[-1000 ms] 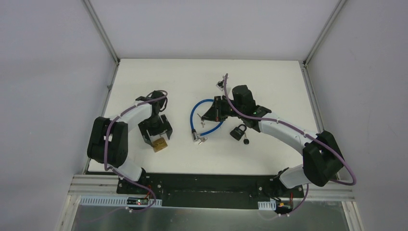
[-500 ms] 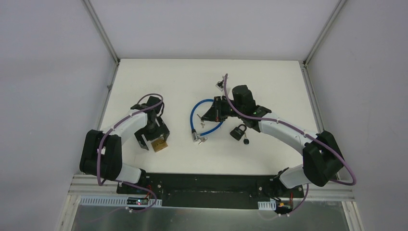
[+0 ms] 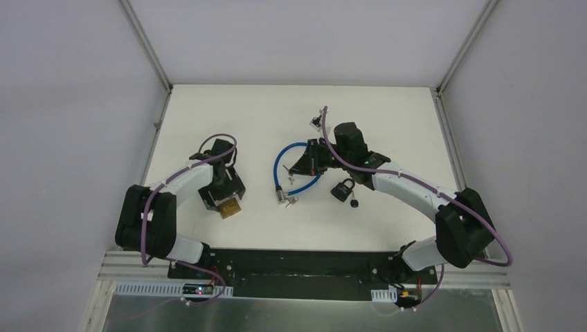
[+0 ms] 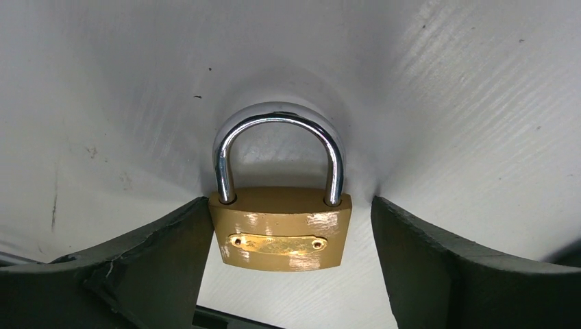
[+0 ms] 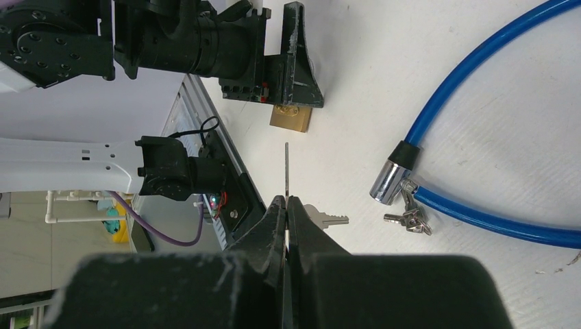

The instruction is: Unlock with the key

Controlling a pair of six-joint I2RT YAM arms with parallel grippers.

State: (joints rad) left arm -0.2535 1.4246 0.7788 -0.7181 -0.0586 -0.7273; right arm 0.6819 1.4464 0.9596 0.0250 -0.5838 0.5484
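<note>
A brass padlock [image 4: 279, 229] with a steel shackle [image 4: 277, 130] lies flat on the white table, between the fingers of my left gripper [image 4: 289, 205]. That gripper is open: its left finger [image 4: 157, 260] touches the lock's side, and its right finger [image 4: 425, 260] stands a little apart. The top view shows the same padlock [image 3: 231, 208] under my left gripper [image 3: 223, 197]. My right gripper [image 5: 286, 200] is shut on a thin key [image 5: 286, 168], whose blade sticks out edge-on from the tips. It hovers over mid-table [image 3: 304, 164].
A blue cable lock [image 3: 280, 162] curls under the right gripper, with a key bunch [image 5: 409, 218] at its steel end. A second silver key [image 5: 327, 219] hangs from the right gripper. A black padlock [image 3: 342, 189] sits further right. The left arm's base [image 5: 178, 171] and the table's near edge are close.
My left arm has swung its elbow outward and settled the gripper around the brass padlock. The right arm and its key have not moved.
</note>
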